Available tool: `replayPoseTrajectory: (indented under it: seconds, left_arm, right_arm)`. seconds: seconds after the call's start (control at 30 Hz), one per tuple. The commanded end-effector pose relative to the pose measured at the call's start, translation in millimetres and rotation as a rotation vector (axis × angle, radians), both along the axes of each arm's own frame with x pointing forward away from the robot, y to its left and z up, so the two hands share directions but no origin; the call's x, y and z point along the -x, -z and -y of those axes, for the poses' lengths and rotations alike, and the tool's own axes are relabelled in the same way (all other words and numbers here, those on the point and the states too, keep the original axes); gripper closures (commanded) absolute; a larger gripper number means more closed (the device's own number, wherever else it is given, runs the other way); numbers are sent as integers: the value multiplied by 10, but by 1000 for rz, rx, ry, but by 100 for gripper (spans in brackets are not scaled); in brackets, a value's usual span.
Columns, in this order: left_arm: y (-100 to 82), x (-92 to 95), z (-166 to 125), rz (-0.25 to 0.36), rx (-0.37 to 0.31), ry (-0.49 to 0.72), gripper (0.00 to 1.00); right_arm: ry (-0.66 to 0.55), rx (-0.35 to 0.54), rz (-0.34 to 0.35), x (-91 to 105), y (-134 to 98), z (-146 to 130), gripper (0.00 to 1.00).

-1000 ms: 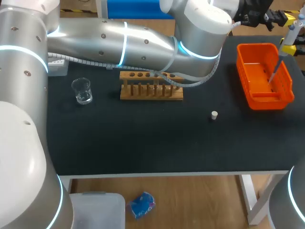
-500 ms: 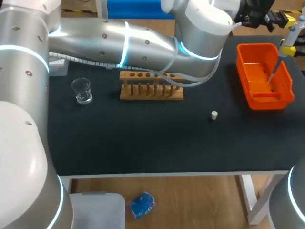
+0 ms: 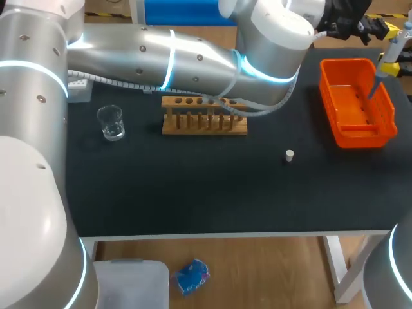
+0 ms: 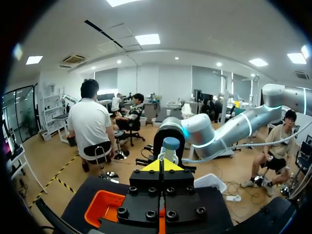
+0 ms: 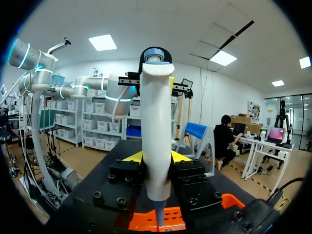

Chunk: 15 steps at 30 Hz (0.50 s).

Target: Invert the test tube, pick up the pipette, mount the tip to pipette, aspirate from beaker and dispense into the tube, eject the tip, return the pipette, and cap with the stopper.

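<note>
My right gripper (image 3: 389,64) hangs over the orange bin (image 3: 335,109) at the table's far right. It is shut on the white pipette (image 5: 156,141), whose thin lower end (image 3: 372,93) points down into the bin (image 5: 141,222). My left gripper (image 4: 163,165) is shut with nothing between its fingers, level with the pipette's blue-grey top (image 4: 170,143), and it shows beside that top in the head view (image 3: 381,27). The glass beaker (image 3: 111,122) stands at the left. The wooden tube rack (image 3: 204,117) is mid-table. The white stopper (image 3: 290,155) lies in front of the bin.
My left arm (image 3: 193,61) spans the back of the table above the rack. A pale box (image 3: 78,90) sits at the far left edge behind the beaker. The black mat (image 3: 193,193) fills the front half.
The pipette in my right gripper has stayed where it was over the bin. Its thin lower end looks shorter than a second ago. The left arm has barely moved.
</note>
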State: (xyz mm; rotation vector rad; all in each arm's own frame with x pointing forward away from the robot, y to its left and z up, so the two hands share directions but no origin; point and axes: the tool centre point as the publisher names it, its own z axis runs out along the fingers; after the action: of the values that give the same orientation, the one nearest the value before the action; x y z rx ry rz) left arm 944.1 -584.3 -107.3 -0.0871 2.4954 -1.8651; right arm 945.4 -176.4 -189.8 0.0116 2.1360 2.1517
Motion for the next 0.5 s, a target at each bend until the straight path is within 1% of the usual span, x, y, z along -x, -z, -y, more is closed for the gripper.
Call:
replayPoseTrajectory:
  seconds: [0.03,0.33,0.47,0.5]
  left_arm:
    - [51,2,21,4,0,2,100]
    - [-114,1,17,30,24,-4,100]
    - [-193,-8,20,44,16,1,100]
    - [-202,-11,17,46,13,0,92]
  right_arm:
    - [-7,2,-1,-33,-88,-4,100]
    - [-7,2,-1,-33,-88,-4,100]
    - [-7,2,-1,-33,-88,-4,100]
    - [-7,2,-1,-33,-88,-4,100]
